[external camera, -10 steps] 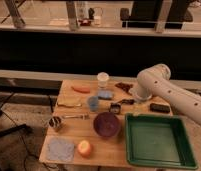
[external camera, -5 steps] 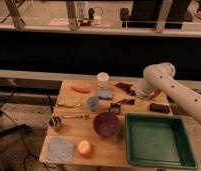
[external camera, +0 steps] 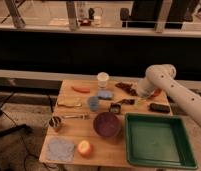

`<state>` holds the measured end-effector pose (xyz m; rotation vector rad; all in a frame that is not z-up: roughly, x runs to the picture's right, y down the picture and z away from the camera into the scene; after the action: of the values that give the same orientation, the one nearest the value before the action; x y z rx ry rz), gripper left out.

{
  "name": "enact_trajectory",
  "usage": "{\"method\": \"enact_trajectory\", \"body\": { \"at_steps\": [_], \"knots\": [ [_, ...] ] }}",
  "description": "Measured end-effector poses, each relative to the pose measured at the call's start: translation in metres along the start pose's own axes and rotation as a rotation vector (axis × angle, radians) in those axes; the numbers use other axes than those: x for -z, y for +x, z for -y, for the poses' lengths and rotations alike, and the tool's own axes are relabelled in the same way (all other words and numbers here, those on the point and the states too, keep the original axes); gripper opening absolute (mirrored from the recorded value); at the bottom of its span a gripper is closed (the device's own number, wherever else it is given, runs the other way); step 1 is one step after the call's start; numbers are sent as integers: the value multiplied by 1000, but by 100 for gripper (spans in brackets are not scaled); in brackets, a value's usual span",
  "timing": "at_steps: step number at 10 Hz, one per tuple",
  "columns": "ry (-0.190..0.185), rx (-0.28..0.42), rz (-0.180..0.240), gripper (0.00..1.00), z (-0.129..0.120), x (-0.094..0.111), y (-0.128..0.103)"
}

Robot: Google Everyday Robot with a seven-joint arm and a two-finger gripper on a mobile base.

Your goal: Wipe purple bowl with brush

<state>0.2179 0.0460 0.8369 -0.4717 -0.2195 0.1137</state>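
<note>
- Brush (external camera: 122, 104), small and dark with a slim black handle and a blocky head: it lies flat on the wooden table (external camera: 79, 131), just behind the bowl and apart from it.
- The brush's long axis runs roughly left to right. The head is at the left end, and the handle points right and slightly away, towards the arm.
- Deep round purple bowl (external camera: 106, 124): it stands upright at the table's middle front, and its inside shows only plain purple.
- Rectangular green plastic tray (external camera: 156, 140): it sits just right of the bowl, with only its green floor showing.
- White paper cup (external camera: 102, 79) at the rear and small blue cup (external camera: 93, 103) left of the brush head: both stand upright, contents not discernible.
- Gripper (external camera: 140, 96) on the white arm: it hangs at the handle's right end with its fingers not discernible, and nothing is seen held.
</note>
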Motion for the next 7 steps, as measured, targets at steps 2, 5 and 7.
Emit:
{"method": "enact_trajectory", "body": {
  "at_steps": [2, 5, 7],
  "knots": [
    [-2, -12, 4, 80, 7, -12, 4],
    [-31, -44, 1, 80, 9, -30, 17],
    [-41, -68, -8, 80, 12, -37, 30]
  ]
}}
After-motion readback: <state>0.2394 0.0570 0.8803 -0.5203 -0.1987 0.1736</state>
